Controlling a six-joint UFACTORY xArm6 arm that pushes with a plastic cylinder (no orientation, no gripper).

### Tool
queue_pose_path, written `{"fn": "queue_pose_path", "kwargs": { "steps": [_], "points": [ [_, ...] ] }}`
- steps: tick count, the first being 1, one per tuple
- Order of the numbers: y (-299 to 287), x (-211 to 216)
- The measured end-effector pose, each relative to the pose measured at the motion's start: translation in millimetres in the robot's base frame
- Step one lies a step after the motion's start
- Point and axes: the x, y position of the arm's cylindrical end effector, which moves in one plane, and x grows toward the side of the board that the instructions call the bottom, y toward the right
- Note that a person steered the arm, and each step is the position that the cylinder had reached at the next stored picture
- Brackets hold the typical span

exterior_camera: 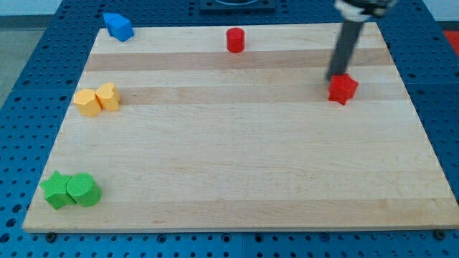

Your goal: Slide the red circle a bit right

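Since the green stuff sits furthest toward the view's left, that's where I start: 2 green blocks are parked at the bottom left corner of the wooden board (237,179), a green star-ish block (55,190) touching a green rounder block (83,189) on its right. Up from there, near the left edge, 2 yellow blocks are pressed side by side, a yellow hexagon-looking block (87,102) and a yellow block (108,96) whose shape is hard to make out. At the top left corner, 2 blue blocks sit right on the board's edge, shapes unclear. Moving along the top edge, the red circle (235,39) stands a little left of the board's middle, well apart from everything else. Over on the view's right, a red block (343,88) with a chunky, star-like outline sits alone, and my tip (334,78) comes down just at its upper left, touching or nearly touching it; can't tell which. The rod leans up toward the view's top right. No hand here at all, just a bare rod, so nothing opens, closes or holds anything. Around the board there's a blue perforated table (29,64).
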Motion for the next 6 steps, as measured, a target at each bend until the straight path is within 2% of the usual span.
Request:
{"fn": "queue_pose_path", "kwargs": {
  "steps": [1, 2, 3, 4, 5, 6],
  "points": [
    [-70, 0],
    [-165, 0],
    [-229, -23],
    [-253, -64],
    [-253, -101],
    [-227, -124]
  ]
}}
